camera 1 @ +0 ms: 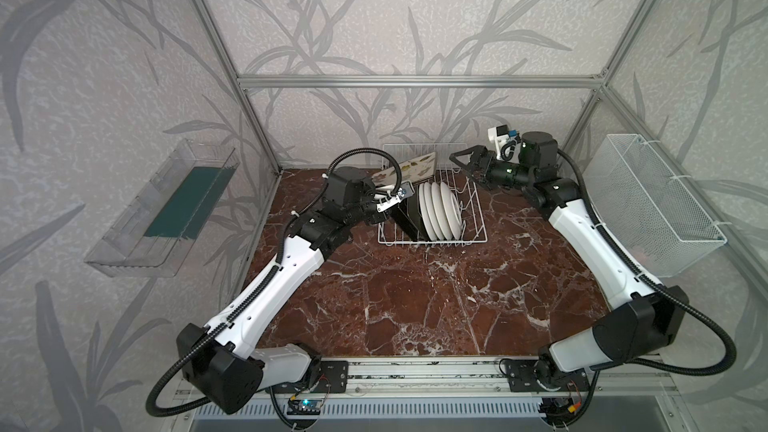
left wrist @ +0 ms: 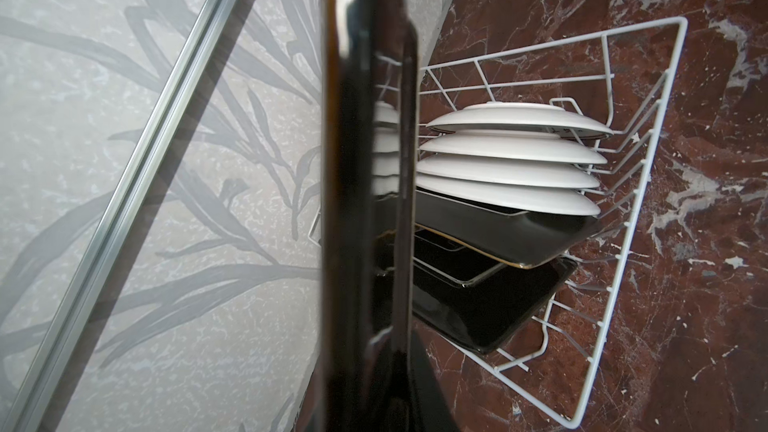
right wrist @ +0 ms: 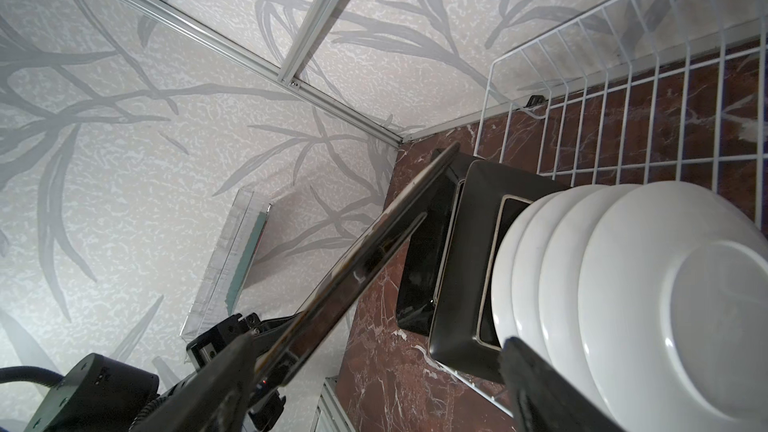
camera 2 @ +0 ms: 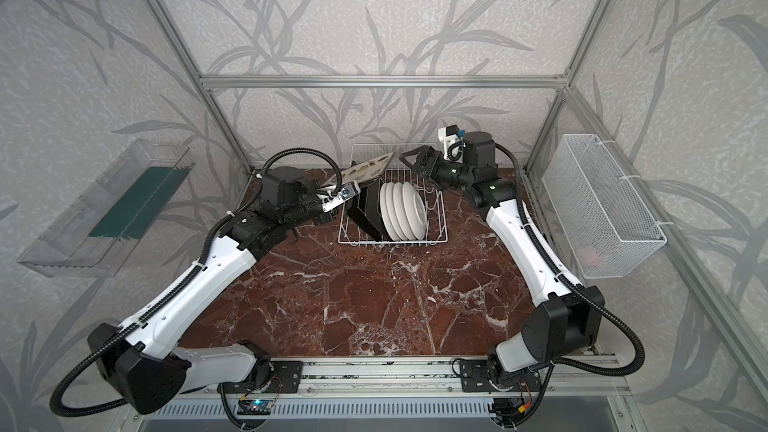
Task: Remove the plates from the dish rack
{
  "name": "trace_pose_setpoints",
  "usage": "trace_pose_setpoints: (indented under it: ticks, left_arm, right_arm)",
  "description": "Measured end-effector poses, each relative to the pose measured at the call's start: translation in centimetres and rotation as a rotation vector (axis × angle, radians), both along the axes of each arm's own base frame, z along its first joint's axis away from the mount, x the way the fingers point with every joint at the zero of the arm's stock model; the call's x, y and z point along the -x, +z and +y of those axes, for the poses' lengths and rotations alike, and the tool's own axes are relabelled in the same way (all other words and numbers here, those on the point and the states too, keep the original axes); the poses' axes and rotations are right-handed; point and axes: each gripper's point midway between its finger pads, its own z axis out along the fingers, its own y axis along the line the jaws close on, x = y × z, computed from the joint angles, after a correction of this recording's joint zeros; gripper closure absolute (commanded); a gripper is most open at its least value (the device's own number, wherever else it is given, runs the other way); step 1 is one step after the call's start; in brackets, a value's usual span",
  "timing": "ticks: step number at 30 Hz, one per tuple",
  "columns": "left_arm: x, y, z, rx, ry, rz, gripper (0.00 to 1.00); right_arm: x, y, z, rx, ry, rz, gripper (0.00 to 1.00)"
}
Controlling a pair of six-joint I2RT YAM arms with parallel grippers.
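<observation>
Both top views: the left end effector [camera 1: 385, 192] is clamped on one flowered plate [camera 1: 409, 168], tilted and lifted over the upper left corner of the rack [camera 1: 432, 241]. So that's one plate out of its slot but not set down. I see no plates on the brown worktop [camera 1: 415, 305]. Four round plates [camera 1: 440, 209] and the black-backed plates [camera 1: 409, 218] sit in the rack. The right end effector [camera 1: 459, 162] hovers wide open and empty at the rack's upper right. The clear tray [camera 1: 166, 209] and mesh basket [camera 1: 648, 205] on the side walls are well out of the way.

Left wrist: the held plate [left wrist: 365, 160] runs edge-on down mid-frame. Looks like two black ones [left wrist: 498, 234] behind it.

Right wrist: the lifted plate [right wrist: 374, 251] cuts diagonally across, left of the stack [right wrist: 469, 263]. I'd guess the arms could crowd each other.
</observation>
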Motion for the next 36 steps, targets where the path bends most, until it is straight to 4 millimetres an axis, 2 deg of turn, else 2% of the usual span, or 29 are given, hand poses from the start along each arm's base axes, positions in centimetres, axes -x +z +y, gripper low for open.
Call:
trace_pose_setpoints:
  ticks: [6,12,18,25,36]
  left_arm:
    - [-0.4,-1.0,-0.3,-0.059,-0.024,-0.064,1.0]
    - [-0.9,-0.5,-0.7,-0.061,-0.027,-0.124,1.0]
    - [-1.2,-0.4,-1.3,-0.066,-0.038,-0.188,1.0]
    - [-1.3,-1.8,-1.1,-0.118,-0.043,-0.198,1.0]
    - [-1.8,-2.2,-0.8,-0.162,-0.028,-0.235,0.97]
  right_arm:
    - [-0.9,-0.5,1.4,-0.01,0.01,0.034,0.05]
    - [-1.2,-1.3,4.2,0.0,0.054,0.064,0.05]
    - [-1.7,-2.8,5.4,0.003,0.064,0.117,0.12]
    - [-2.9,-5.3,6.2,-0.007,0.058,0.207,0.32]
    - [-2.9,-6.1,7.4,-0.063,0.09,0.288,0.7]
